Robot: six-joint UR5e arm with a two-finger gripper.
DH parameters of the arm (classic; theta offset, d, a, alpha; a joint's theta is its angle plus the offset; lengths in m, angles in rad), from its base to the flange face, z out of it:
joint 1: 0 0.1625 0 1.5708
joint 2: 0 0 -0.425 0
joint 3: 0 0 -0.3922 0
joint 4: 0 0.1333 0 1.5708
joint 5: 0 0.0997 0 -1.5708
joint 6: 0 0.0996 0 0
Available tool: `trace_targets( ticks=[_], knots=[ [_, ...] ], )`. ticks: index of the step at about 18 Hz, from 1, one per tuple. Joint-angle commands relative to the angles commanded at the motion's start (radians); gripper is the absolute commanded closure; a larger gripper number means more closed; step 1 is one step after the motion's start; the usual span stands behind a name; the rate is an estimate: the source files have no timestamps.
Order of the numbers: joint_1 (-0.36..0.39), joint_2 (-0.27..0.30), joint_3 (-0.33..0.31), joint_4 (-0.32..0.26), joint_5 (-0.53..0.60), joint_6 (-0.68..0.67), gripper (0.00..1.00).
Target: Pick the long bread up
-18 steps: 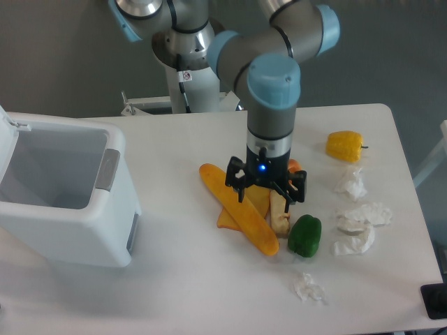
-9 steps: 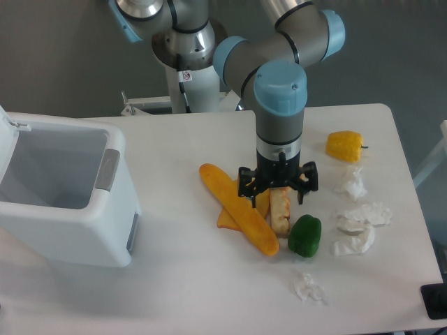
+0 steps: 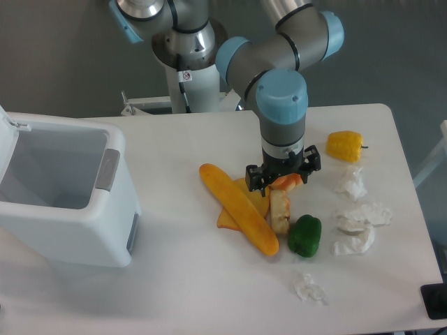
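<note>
Watching the gripper [image 3: 283,179] slide off to my left over the last second: it sat above the middle of the food pile a moment ago, close to the long bread [image 3: 238,207], and now it hangs over the orange bun [image 3: 288,182] at the back of the cluster, rotated around its wrist as well. The fingers [image 3: 265,185] look spread, with nothing held between them, though from this fixed camera the tips are small and dark against the food, so I'd call them open rather than swear to it. The long bread itself has not budged: it lies flat on the worktop [image 3: 209,279], running diagonally from upper left to lower right, its lower end just beside the green pepper [image 3: 304,235], and it overlaps the flat yellow wedge slice [image 3: 248,202] beneath it. A pale sandwich-like piece [image 3: 280,211] sits between the bread and the pepper. What this means for me is that the pick has not started; the tool has drifted away from the target instead of settling over it, and by my reading it is now lined up nearer the bun than the loaf. I would want it back toward my right, over the loaf's midsection, with the fingers turned across its narrow width before coming down, since a descent from here risks catching the bun or the neighbouring pieces.
</note>
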Motion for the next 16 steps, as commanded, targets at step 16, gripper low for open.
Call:
trace_targets(
  ticks=[16],
  knots=[
    [-0.021,-0.123,0.067,-0.012,-0.019,-0.157,0.0]
  ],
)
